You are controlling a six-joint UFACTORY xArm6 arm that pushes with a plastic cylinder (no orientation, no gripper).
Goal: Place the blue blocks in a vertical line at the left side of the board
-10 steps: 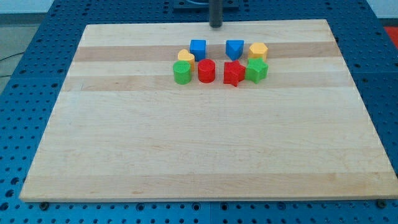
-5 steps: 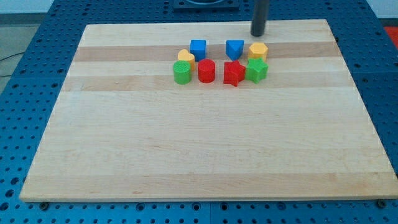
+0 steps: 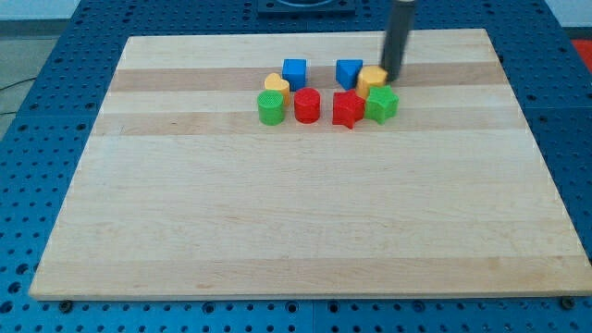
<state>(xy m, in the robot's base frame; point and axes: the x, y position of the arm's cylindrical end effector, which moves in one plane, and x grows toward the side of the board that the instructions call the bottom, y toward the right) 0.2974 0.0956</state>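
Two blue blocks sit near the view's top centre: a blue cube [image 3: 294, 71] and a blue block [image 3: 348, 71] to its right. My tip [image 3: 392, 78] rests against the right side of the yellow block [image 3: 372, 78], which touches the right blue block. Below them in a row lie a green cylinder [image 3: 270, 108], a red cylinder [image 3: 307, 105], a red star-like block [image 3: 347, 108] and a green block [image 3: 381, 104]. A yellow heart-like block [image 3: 276, 84] sits left of the blue cube.
The wooden board [image 3: 296, 222] lies on a blue perforated table [image 3: 37, 111]. All blocks cluster near the board's top edge.
My tip has moved right and then down the view to the yellow block's right side. The yellow block has shifted slightly left toward the right blue block.
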